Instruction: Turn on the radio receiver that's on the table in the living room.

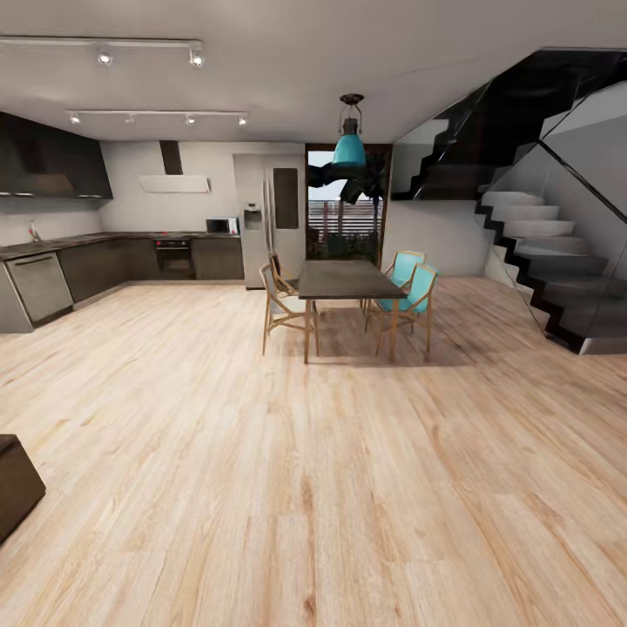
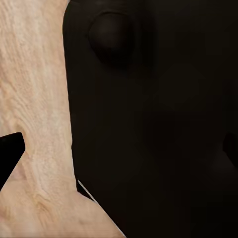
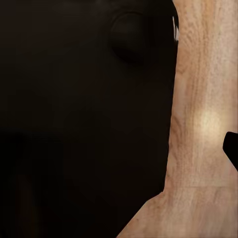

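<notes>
- A wide floor (image 1: 313, 488) of pale, long-grained wood planks ran from the robot's viewpoint toward an open kitchen-dining area under a flat grey ceiling.
- A dark, matte rectangular dining table (image 1: 347, 279) stood on slim wooden legs at mid-room, flanked by wood-framed chairs, two of them with turquoise seats (image 1: 416, 292).
- A teal, bell-shaped pendant lamp (image 1: 349, 144) hung on a dark stem directly above that table.
- Along the left wall ran L-shaped dark cabinetry topped by a dark counter (image 1: 96, 239), with a built-in oven (image 1: 173, 255), a small microwave (image 1: 222, 225) and a tall steel-grey refrigerator (image 1: 272, 213) beside it.
- A black, zigzag-edged staircase (image 1: 540, 252) with pale treads rose at right behind glossy glass panels.
- A dark, boxy furniture corner (image 1: 16, 483) intruded at the lower left edge.
- Both wrist cameras looked down on the same blond planks beside a smooth, near-black rounded body (image 2: 148, 124) (image 3: 84, 124), apparently part of the robot itself.
- A black sliver at each wrist picture's edge was too little to show whether either claw was spread or pressed together.
- The radio receiver's position could not be told from this spot.
</notes>
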